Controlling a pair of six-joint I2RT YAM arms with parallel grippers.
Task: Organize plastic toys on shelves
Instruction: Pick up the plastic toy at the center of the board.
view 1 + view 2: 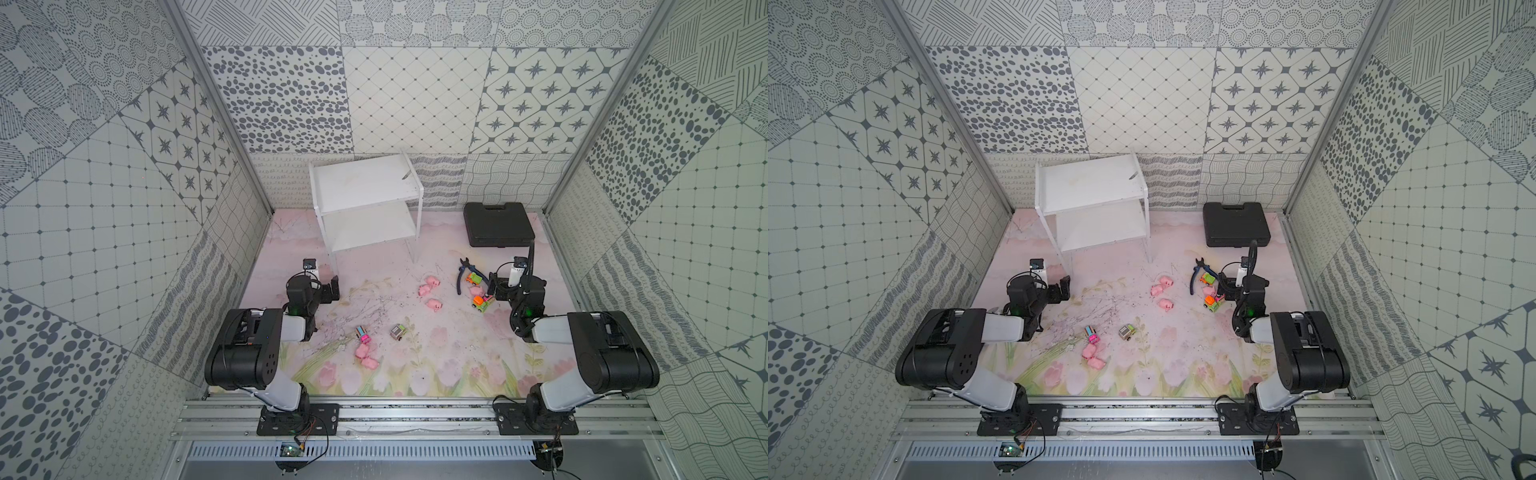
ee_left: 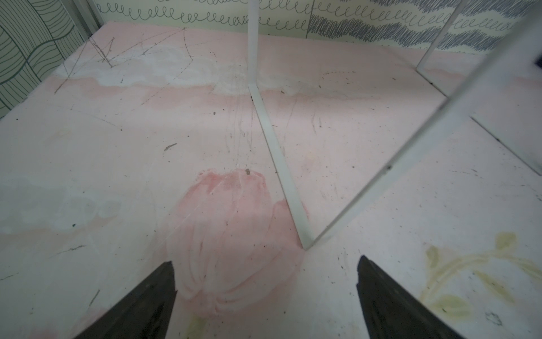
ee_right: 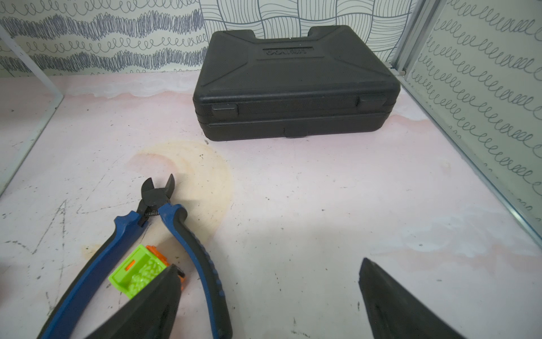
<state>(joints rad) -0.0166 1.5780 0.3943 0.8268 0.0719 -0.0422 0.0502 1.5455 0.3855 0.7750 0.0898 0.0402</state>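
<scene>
The shelves [image 1: 365,195] [image 1: 1092,195], a white two-tier rack, stand bare at the back. Plastic toys lie scattered on the pink mat. Three pink pigs [image 1: 430,291] are in the middle and two more pigs [image 1: 365,357] lie nearer the front. A pink car [image 1: 362,333] and a grey car [image 1: 397,331] sit between them. Green-and-orange cars [image 1: 482,303] lie by my right gripper [image 1: 494,286] [image 3: 269,262], which is open and empty, one finger next to a green car [image 3: 137,271]. My left gripper [image 1: 330,291] [image 2: 267,259] is open and empty beside the rack's front leg [image 2: 281,164].
Blue-handled pliers [image 1: 465,274] [image 3: 176,211] lie around the green car. A shut black case [image 1: 496,226] [image 3: 293,82] sits at the back right. Patterned walls close in the mat on three sides.
</scene>
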